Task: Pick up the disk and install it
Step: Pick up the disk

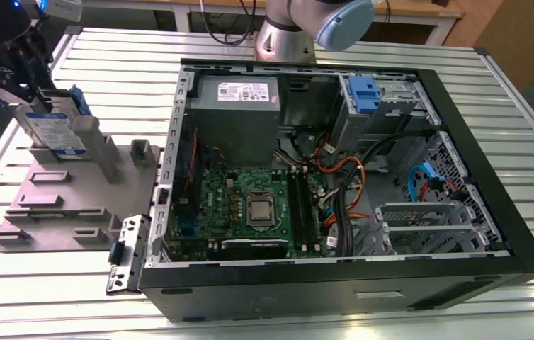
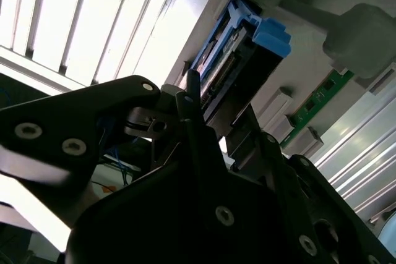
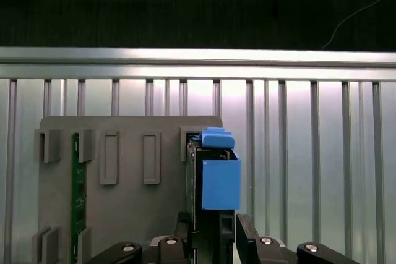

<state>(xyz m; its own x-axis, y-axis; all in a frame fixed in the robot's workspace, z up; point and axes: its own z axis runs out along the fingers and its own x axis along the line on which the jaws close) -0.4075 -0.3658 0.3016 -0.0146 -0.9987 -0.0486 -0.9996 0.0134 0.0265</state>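
The disk (image 1: 55, 132), silver with a white-and-blue label and blue side rails, stands on edge in a slot of the grey holder plate (image 1: 69, 193) at the exterior view's left. My gripper (image 1: 32, 91) comes down on it from above, beside the open computer case (image 1: 343, 282). In the first wrist view the disk (image 3: 219, 177) shows edge-on with its blue rail, and my gripper (image 3: 213, 222) has one finger beside each of its flat sides. The second wrist view shows the disk (image 2: 230, 46) running from my gripper (image 2: 213, 112) down into the holder. My gripper is still open around the disk.
Inside the case are a grey power-supply box (image 1: 235, 106), the motherboard (image 1: 253, 205) and a drive cage with a bare blue bracket (image 1: 365, 95). A green memory stick (image 3: 77, 197) stands in another slot of the holder. A grey post (image 1: 105, 150) rises next to the disk. The table (image 1: 49, 297) is slatted metal.
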